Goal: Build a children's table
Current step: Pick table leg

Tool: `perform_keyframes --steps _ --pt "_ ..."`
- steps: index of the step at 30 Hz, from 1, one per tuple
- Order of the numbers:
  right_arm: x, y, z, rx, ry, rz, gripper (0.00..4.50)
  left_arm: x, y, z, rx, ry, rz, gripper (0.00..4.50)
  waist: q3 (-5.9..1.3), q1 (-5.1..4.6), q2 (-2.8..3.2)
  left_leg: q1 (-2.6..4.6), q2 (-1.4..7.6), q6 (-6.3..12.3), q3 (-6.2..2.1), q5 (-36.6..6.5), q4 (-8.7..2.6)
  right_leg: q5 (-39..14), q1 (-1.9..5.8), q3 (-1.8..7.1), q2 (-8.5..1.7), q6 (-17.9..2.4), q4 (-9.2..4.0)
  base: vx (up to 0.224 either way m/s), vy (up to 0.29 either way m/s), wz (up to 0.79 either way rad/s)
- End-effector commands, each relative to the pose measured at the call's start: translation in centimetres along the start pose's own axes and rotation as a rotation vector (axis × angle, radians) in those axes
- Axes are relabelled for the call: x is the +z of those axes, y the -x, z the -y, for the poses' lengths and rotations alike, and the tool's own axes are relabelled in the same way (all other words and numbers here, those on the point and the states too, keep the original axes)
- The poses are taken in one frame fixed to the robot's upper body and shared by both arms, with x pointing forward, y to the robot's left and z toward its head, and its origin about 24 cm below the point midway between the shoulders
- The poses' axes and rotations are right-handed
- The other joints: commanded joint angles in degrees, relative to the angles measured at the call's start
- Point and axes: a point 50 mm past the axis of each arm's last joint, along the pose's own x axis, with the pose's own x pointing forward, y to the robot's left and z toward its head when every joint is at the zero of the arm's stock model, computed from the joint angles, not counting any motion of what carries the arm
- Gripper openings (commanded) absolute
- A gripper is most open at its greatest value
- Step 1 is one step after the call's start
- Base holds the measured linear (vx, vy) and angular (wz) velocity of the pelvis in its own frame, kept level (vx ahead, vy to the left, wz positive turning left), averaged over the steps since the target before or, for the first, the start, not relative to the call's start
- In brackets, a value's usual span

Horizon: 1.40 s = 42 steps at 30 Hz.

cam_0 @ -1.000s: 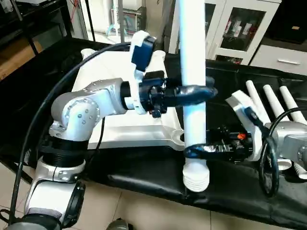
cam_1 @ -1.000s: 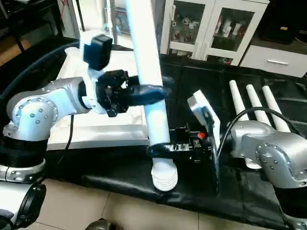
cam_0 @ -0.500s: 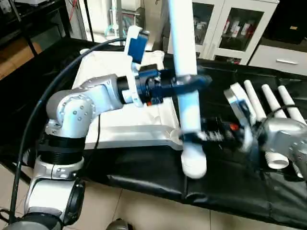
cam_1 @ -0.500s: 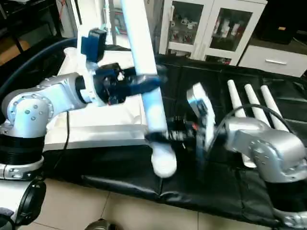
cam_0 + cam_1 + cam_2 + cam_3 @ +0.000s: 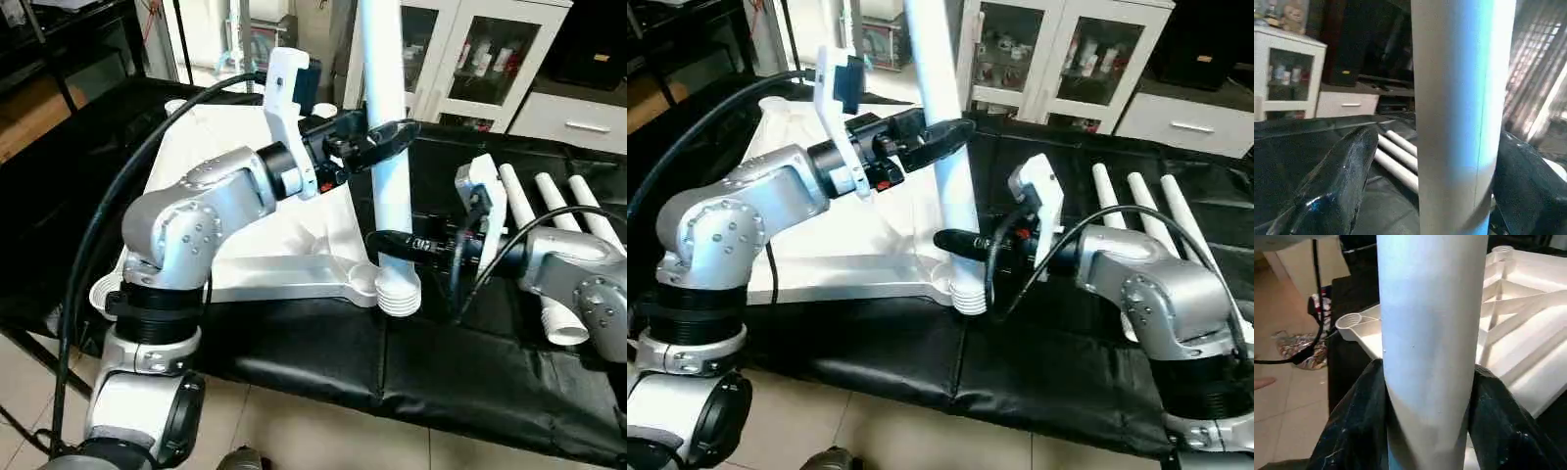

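So since a second ago the leg (image 5: 390,147) has swung over from hanging past the front edge of the tabletop to sitting ribbed end down right by the tabletop's (image 5: 265,245) near corner socket (image 5: 364,281); I can't tell if it's actually in yet.

Head views: my right gripper (image 5: 392,242) is clamping the leg low down, steering the foot. My left gripper (image 5: 384,135) is bracketing it higher up to keep it upright. Three spare legs (image 5: 549,211) are lying on the mat's right side.

Left wrist view: the fingers (image 5: 1334,181) are standing apart, one clearly off the tube.

Right wrist view: both fingers (image 5: 1354,423) are hugging the tube, the ribbed underside behind.
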Motion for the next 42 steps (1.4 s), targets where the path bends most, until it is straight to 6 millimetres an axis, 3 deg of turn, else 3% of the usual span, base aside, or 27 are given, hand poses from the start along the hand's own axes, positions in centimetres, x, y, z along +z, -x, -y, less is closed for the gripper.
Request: perform_keyframes --steps 1,9,21,23,31,35,42 --pt "0.9 -0.3 0.1 -0.018 0.061 0.017 1.84 -0.5 0.0 -0.1 0.032 0.031 -0.032 3.75 -4.33 0.04 -0.84 1.41 3.28 0.08 -1.10 -4.59 -3.53 1.41 2.39 2.13 -3.97 -13.35 -3.88 0.000 0.000 0.00" --pt "1.0 -0.7 0.4 -0.036 0.060 0.030 1.84 -1.5 0.2 0.0 0.049 0.076 -0.072 2.97 -4.29 0.08 -0.82 1.46 3.21 0.42 -1.10 -4.89 -3.58 0.79 2.34 2.12 -3.89 -13.35 -4.03 0.000 0.000 0.00" --pt "0.9 -1.1 0.2 -0.022 0.063 0.031 1.84 -1.2 0.5 -0.4 0.064 0.109 -0.041 2.04 -4.19 0.05 -0.89 1.44 3.20 0.18 -1.11 -5.34 -3.69 0.12 2.30 2.16 -3.92 -12.80 -4.14 0.000 0.000 0.00" --pt "1.0 -1.0 0.2 -0.017 0.057 0.041 2.40 -1.0 0.5 -0.4 0.043 0.103 -0.038 1.82 -4.16 0.04 -0.89 1.44 3.20 0.07 -1.11 -5.58 -3.75 -0.47 2.30 2.16 -3.92 -12.55 -4.20 0.000 0.000 0.00" --pt "1.9 0.0 0.3 0.023 0.013 0.097 3.02 -0.6 0.8 0.2 -0.034 0.088 -0.044 1.77 -4.16 0.08 -0.89 1.45 3.19 0.29 -1.10 -5.63 -3.78 -0.81 2.23 2.16 -3.88 -12.45 -4.15 0.000 0.000 0.00" --pt "2.5 1.7 -0.5 0.144 -0.050 0.109 3.37 -0.5 1.3 1.3 -0.167 0.059 -0.064 1.77 -4.14 0.30 -0.93 1.49 3.22 1.07 -1.05 -4.82 -3.70 0.15 2.21 2.13 -3.83 -13.00 -4.03 0.000 0.000 0.00" --pt "0.9 2.0 -1.5 0.204 -0.041 -0.017 3.74 -0.4 1.6 1.6 -0.266 0.007 -0.094 1.77 -3.95 0.29 -1.19 1.47 3.29 0.21 -1.02 -5.96 -3.90 -3.58 2.11 2.20 -3.99 -11.85 -4.41 0.000 0.000 0.00"
